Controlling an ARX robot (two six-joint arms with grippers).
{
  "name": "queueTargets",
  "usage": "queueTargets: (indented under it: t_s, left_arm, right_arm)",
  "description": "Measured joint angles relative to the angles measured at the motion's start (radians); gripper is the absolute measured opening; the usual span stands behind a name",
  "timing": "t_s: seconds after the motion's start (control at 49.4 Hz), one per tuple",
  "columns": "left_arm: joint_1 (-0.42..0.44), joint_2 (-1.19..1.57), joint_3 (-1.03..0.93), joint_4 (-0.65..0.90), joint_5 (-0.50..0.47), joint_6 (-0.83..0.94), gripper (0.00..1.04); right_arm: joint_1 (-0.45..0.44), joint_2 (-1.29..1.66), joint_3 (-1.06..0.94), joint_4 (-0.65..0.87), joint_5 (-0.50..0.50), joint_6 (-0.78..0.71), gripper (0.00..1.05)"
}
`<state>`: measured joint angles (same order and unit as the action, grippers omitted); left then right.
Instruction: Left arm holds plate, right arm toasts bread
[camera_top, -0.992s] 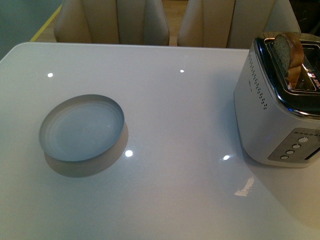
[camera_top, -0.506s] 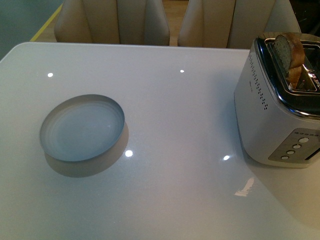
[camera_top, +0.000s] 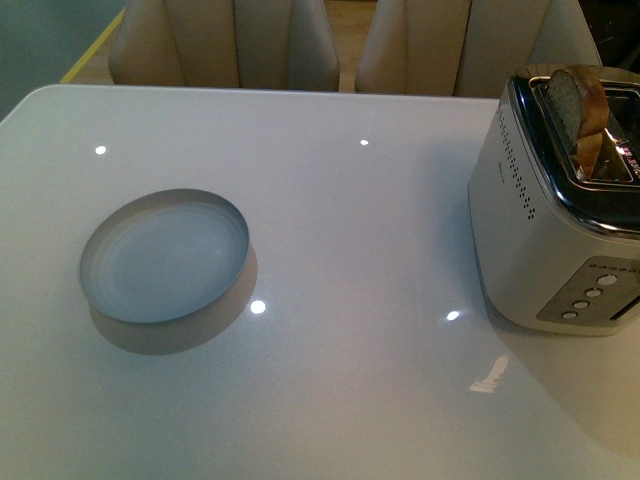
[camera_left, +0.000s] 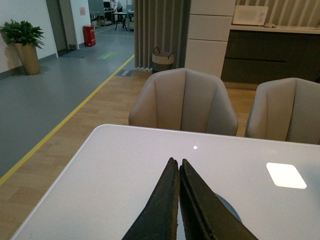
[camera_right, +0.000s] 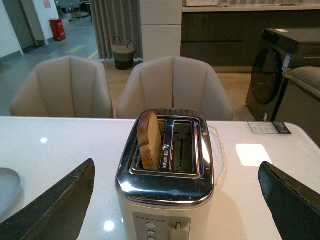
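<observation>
The plate (camera_top: 165, 257) lies flat on the white table (camera_top: 360, 260), on the left side and a little near, with nothing on it. I think it waits there so that the left arm can take it and hold it ready for the slice. The left gripper (camera_left: 179, 172) is above the near part of the table, its 2 jaws pressed together with nothing between them, and only a small part of the plate's rim shows behind the jaws.

The bread (camera_right: 150, 140) stands upright in 1 of the 2 slots of the toaster (camera_top: 560, 210), which is on the right side of the table, well apart from the plate. The slice is on its edge, its long axis is vertical, and the rounded top points up, clearly above the slot. It stands so high that it seems either not yet pushed down or already popped up; I cannot tell which.

The right gripper (camera_right: 177, 197) is wide open and empty, 1 jaw at each side of the toaster, probably placed so to reach the slice or the lever.
</observation>
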<state>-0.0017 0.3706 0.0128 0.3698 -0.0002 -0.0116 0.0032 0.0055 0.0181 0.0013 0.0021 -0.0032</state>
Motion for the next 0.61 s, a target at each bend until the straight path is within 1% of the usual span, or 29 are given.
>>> queueTargets:
  t_s: [0.203,0.608]
  left_arm:
    - [0.0,-0.079,0.0,-0.078,0.0,0.0,0.03]
    - [0.0,-0.182,0.0,-0.18,0.0,0.0,0.03]
  right_arm:
    - [0.0,0.0,0.0,0.0,0.0,0.0,0.96]
    - [0.0,0.0,0.0,0.0,0.0,0.0,0.96]
